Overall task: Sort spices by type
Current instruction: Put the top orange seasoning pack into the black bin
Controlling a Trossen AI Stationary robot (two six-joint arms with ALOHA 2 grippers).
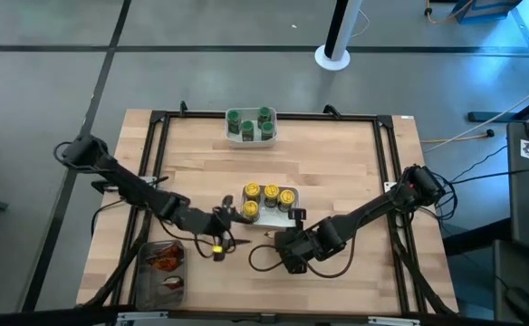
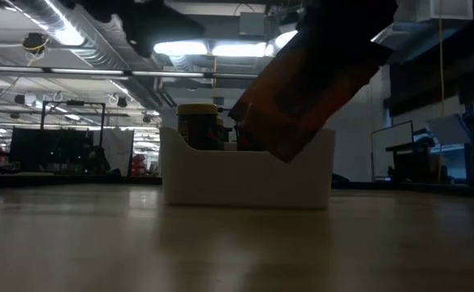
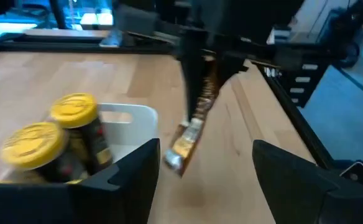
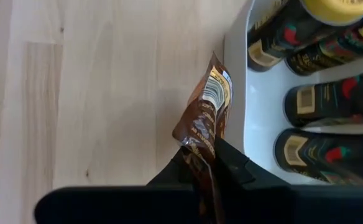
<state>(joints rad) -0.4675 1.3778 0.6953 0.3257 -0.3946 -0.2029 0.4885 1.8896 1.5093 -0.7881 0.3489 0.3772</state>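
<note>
With the brown-orange packet (image 4: pixel 204 118) clenched in the right gripper (image 4: pixel 207 152) and the left gripper (image 3: pixel 203 180) released: handover underway, next carry to the clear tray (image 1: pixel 145 272).

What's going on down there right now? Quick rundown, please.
Right hand shut on brown packet, hanging beside the bowl of yellow-capped jars. Left hand open, facing it. Nothing in the way.

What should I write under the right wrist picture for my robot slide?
The right tool pinches a brown-orange spice packet beside the white bowl of yellow-capped jars.
</note>
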